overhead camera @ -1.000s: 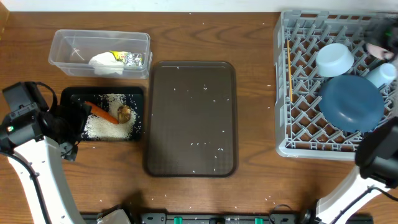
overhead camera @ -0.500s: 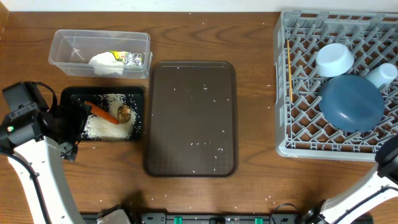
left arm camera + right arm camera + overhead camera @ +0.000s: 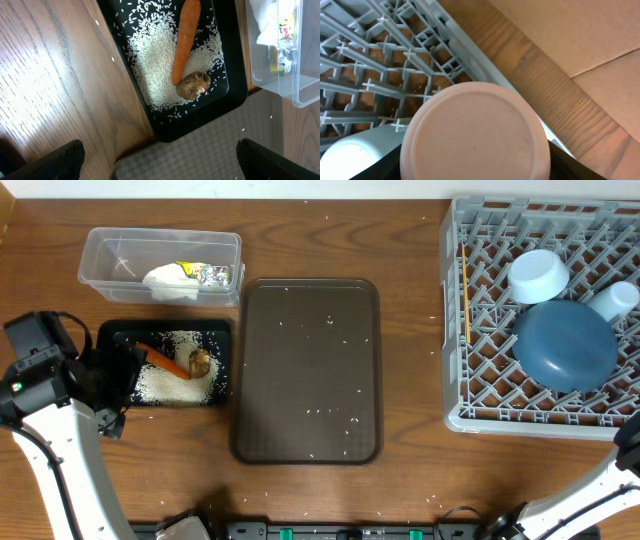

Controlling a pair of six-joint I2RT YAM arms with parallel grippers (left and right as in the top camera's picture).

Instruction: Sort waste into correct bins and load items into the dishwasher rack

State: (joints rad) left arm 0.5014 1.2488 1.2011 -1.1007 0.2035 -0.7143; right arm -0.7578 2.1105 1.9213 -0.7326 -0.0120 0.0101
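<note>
My right gripper [image 3: 475, 172] is opening around the round base of a white cup [image 3: 475, 132], held over the far corner of the grey dishwasher rack [image 3: 370, 65]; it is out of the overhead view. The rack [image 3: 452, 320] holds a dark blue plate [image 3: 565, 345], a light blue bowl [image 3: 538, 272], a light blue cup [image 3: 615, 300] and chopsticks [image 3: 465, 290]. My left gripper [image 3: 160, 162] is open and empty beside the black tray [image 3: 110, 333], which holds the carrot [image 3: 185, 40], rice [image 3: 150, 65] and a brown lump [image 3: 193, 85]. The clear tub [image 3: 100, 250] holds tissue [image 3: 170, 280] and foil wrapper [image 3: 210, 275].
A dark brown serving tray [image 3: 305, 370] with scattered rice grains lies in the middle, its corner under my left gripper in the left wrist view [image 3: 200, 160]. Cardboard [image 3: 580, 35] stands beyond the table's edge past the rack.
My right gripper, earlier over the rack's far right corner, has left the overhead view, and its arm has drawn back to the right edge. The left arm has not moved.
</note>
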